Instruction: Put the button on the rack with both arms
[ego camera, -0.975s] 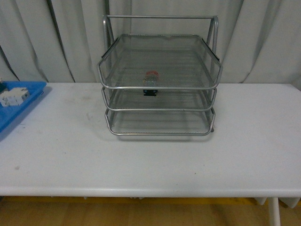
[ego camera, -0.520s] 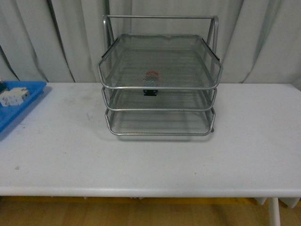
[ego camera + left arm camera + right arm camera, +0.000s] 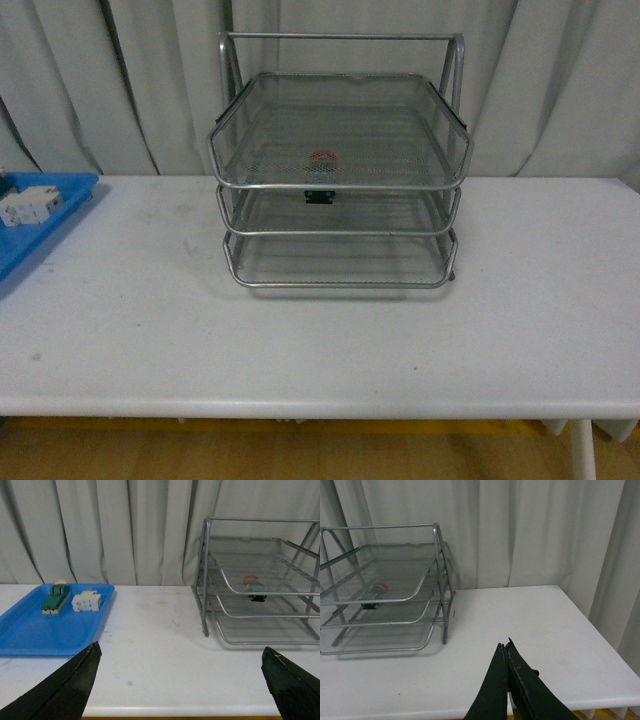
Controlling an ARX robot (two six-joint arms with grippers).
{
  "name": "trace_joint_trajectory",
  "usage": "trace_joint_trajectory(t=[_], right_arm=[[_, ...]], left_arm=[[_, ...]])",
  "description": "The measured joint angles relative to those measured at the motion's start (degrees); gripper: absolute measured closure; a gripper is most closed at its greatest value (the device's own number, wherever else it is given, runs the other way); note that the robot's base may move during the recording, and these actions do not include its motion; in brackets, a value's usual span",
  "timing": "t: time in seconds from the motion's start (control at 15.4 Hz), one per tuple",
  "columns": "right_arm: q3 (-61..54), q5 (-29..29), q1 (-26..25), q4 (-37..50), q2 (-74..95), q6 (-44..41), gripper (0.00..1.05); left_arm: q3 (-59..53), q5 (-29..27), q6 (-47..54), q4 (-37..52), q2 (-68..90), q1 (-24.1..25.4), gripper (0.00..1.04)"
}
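Red-capped black push-button [image 3: 321, 178] sits in the silver three-tier wire-mesh rack [image 3: 338, 180], middle tier by the look of it. Placement looks done. My left gripper [image 3: 180, 682] is spread wide, right gripper [image 3: 506, 652] pinched closed, both empty and well clear over the white table [image 3: 320, 330].

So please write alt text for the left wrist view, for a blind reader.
A silver three-tier wire rack stands on a white table, with a red-capped button on its middle tier. A blue tray holds two small components, and the open left gripper frames the foreground.

White table [image 3: 320, 340] carries the rack [image 3: 338, 180] and blue tray [image 3: 30, 240].
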Motion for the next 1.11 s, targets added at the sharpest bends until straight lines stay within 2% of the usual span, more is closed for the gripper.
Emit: trace_joint_trajectory(t=[0.33,0.39,0.46,0.52,0.65,1.11], right_arm=[[0.0,0.0,0.0,-3.1,-3.1,0.0,1.03],[0.2,-0.1,0.0,-12.6,-12.7,0.0,1.03],[0.0,-0.2,0.0,-13.5,-12.9,-0.1,0.94],[0.0,-0.2,0.0,-13.4,-12.9,-0.2,0.55],[0.0,-0.2,0.0,-13.4,-12.9,-0.1,0.06],[0.0,-0.2,0.0,-13.4,-12.9,-0.2,0.06]], left_arm=[[0.0,0.0,0.0,0.0,0.0,0.0,0.07],[0.0,0.0,0.0,0.0,0.0,0.0,0.07],[0.0,0.0,0.0,0.0,0.0,0.0,0.07],[0.0,0.0,0.0,0.0,0.0,0.0,0.07],[0.0,0.0,0.0,0.0,0.0,0.0,0.07],[0.0,0.0,0.0,0.0,0.0,0.0,0.07]])
